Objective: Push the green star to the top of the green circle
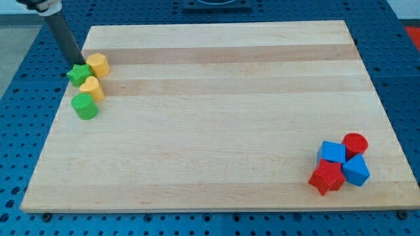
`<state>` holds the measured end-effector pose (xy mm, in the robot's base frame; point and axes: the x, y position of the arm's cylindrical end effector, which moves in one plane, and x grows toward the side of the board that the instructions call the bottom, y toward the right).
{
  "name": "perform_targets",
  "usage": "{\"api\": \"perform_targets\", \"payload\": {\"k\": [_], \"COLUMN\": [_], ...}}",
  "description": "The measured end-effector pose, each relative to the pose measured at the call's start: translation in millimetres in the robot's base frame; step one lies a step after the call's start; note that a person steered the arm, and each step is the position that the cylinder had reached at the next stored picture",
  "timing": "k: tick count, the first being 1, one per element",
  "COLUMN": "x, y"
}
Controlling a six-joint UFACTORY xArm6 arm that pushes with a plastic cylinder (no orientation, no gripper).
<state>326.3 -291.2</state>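
Observation:
The green star (79, 74) lies at the board's left edge, near the view's top left. The green circle (84, 106) sits just below it, also at the left edge. A yellow heart-like block (92, 88) lies between them, slightly to the right, touching both. A yellow hexagon (98, 64) touches the star's upper right. My tip (73, 63) is right at the star's top, touching or almost touching it. The dark rod slants up to the view's top left.
The wooden board (216, 118) lies on a blue pegboard table. At the bottom right is a cluster: a red cylinder (355, 142), a blue cube (333, 152), a blue block (356, 170) and a red star (327, 177).

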Motion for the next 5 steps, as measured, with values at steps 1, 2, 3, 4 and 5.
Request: {"api": "perform_targets", "payload": {"k": [1,2,3,4,5], "x": [10.6,19.0,34.2,50.3,60.4], "y": [1.1,1.3,7.3,20.8,36.5]}}
